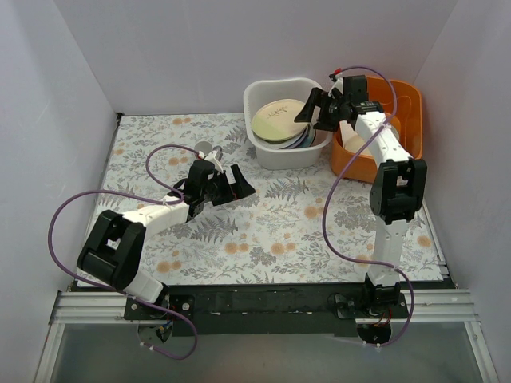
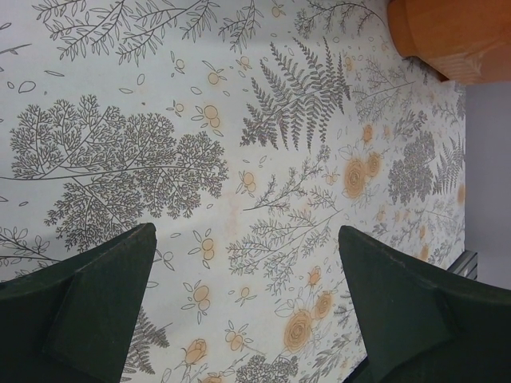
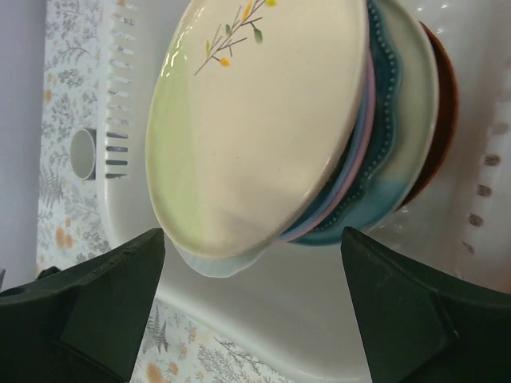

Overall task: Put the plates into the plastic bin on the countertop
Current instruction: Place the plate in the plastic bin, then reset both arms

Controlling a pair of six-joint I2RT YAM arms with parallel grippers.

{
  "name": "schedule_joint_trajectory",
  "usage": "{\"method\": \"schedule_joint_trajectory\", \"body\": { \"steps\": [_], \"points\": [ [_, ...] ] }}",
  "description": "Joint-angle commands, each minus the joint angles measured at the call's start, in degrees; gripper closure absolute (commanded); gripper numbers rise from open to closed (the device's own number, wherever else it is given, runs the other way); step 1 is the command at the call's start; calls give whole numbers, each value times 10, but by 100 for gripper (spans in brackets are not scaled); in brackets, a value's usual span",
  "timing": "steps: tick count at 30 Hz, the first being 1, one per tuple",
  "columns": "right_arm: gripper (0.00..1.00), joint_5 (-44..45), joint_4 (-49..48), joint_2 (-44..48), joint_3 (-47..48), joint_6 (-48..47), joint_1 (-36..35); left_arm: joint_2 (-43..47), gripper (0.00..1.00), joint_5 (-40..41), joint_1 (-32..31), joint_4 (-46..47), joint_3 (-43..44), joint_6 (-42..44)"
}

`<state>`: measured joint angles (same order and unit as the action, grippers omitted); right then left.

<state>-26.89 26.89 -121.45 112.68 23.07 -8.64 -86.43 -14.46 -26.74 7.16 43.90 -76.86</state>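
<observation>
A stack of plates (image 1: 281, 124) lies tilted inside the white plastic bin (image 1: 270, 153) at the back of the countertop (image 1: 279, 223). The top plate is cream-green with a small sprig (image 3: 255, 120); under it show pink, blue, scalloped teal (image 3: 383, 199) and red (image 3: 443, 112) rims. My right gripper (image 1: 319, 108) hovers open over the bin's right side, its fingers (image 3: 96, 307) spread wide to the right of the stack and holding nothing. My left gripper (image 1: 227, 185) stands open low over the middle of the countertop (image 2: 239, 159), nothing between its fingers (image 2: 88, 307).
An orange tub (image 1: 375, 140) stands right of the bin, its corner also in the left wrist view (image 2: 455, 36). A small grey cup (image 1: 204, 148) sits behind the left gripper and shows past the bin's slotted wall (image 3: 84, 153). White walls enclose the table.
</observation>
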Motion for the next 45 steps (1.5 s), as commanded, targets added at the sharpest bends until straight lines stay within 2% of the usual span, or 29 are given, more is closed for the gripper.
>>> {"method": "schedule_joint_trajectory", "body": {
  "steps": [1, 7, 10, 18, 22, 29, 30, 36, 37, 41, 45],
  "points": [
    [2, 64, 8, 75, -26, -31, 9, 9, 2, -1, 3, -7, 15, 12],
    [2, 116, -57, 179, -128, -39, 9, 13, 2, 1, 3, -4, 12, 12],
    [2, 122, -78, 205, -149, -39, 8, 10, 2, 1, 3, 0, 13, 11],
    [2, 110, -78, 206, -150, -44, 8, 6, 2, 6, 3, 1, 20, 12],
    [2, 101, -108, 237, -204, -43, 6, 6, 2, 11, 4, 0, 22, 13],
    [2, 119, -160, 355, -392, -54, -10, -8, 2, 5, 15, -10, 39, 16],
    [2, 121, -168, 392, -452, -57, -11, -5, 2, 2, 16, -10, 40, 15],
    [2, 170, -206, 563, -659, -85, -11, 32, 2, 4, 24, -14, 29, 19],
    [2, 182, -215, 585, -717, -87, -11, 37, 2, 7, 26, -16, 23, 19],
    [2, 204, -230, 683, -808, -89, -10, 60, 2, 19, 30, -20, 8, 23],
    [2, 208, -236, 699, -829, -87, -11, 72, 2, 22, 37, -14, 0, 24]
  ]
}}
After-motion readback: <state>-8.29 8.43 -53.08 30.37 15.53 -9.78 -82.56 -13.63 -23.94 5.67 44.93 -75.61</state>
